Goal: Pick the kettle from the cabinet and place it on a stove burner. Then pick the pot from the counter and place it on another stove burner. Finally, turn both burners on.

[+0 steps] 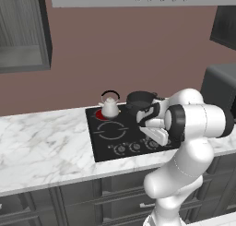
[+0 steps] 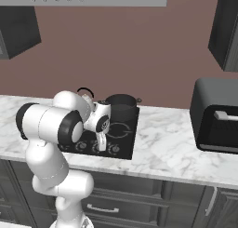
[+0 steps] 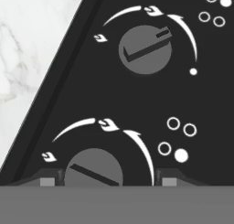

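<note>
My gripper (image 3: 105,181) stands open, 1 fingertip on each side of the nearest knob (image 3: 93,169) at the front of the cooktop (image 1: 107,146). A second knob (image 3: 145,50) lies beyond. Farther back, the kettle (image 1: 110,108) sits on a red-glowing burner (image 1: 101,114), the pot (image 1: 140,99) on the burner beside it, on the marble countertop (image 1: 41,151).
</note>
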